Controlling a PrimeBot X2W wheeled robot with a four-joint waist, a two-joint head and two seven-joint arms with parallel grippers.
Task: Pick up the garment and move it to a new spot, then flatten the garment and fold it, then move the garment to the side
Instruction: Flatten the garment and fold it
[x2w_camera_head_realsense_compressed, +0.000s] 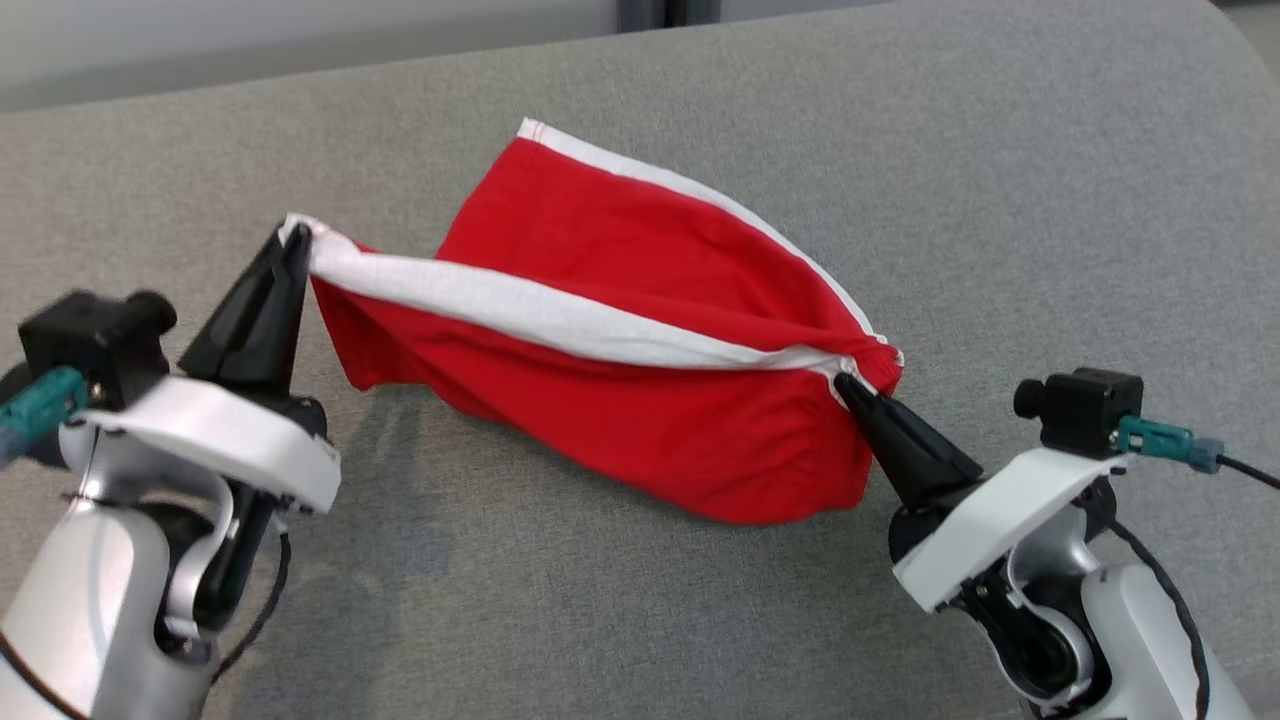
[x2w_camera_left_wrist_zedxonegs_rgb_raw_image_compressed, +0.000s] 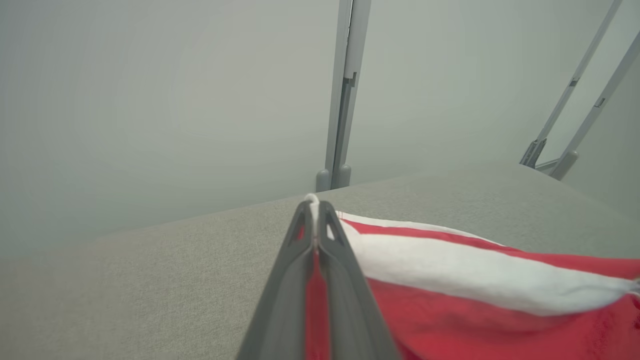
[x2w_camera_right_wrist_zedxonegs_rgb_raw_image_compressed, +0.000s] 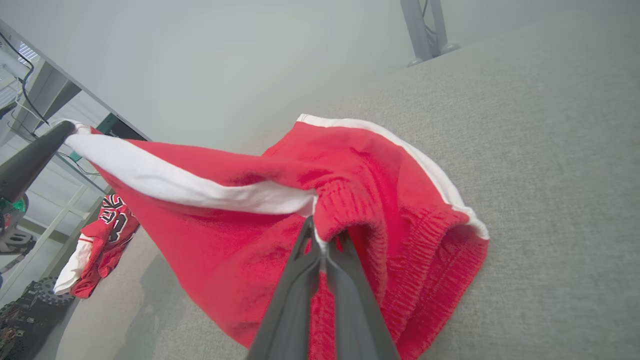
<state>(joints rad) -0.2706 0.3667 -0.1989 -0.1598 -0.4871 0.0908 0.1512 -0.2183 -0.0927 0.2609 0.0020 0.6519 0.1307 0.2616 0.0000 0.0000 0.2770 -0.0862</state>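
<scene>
Left claw (x2w_camera_head_realsense_compressed: 297, 232): pressed fully together, pinching a corner of the garment; a bit of white fabric pokes out past its tips.
Right claw (x2w_camera_head_realsense_compressed: 845, 380): also closed tight, with the gathered, ribbed red edge of the garment bunched at its tips.
Garment (x2w_camera_head_realsense_compressed: 620, 260): red cloth with white trim, stretched between the two claws, one end in each.
White band (x2w_camera_head_realsense_compressed: 520, 305): runs as a taut, slightly twisted strip from the tips of the left claw straight across to the tips of the right claw.
Hang of the cloth: below the band the red fabric sags in a loose pouch. The end at the left claw is lifted clear and casts a shadow under it.
Far side: beyond the line between the claws, a flap with a white edge lies back on the table (x2w_camera_head_realsense_compressed: 1000, 200).
End at the right claw: the ribbed part hangs clear of the table at that claw's fingers.
Table: covered in grey woven fabric, bare around both claws.
Second red garment (x2w_camera_right_wrist_zedxonegs_rgb_raw_image_compressed: 100, 235): crumpled, with black and white markings, well beyond the left claw in the right wrist view.
</scene>
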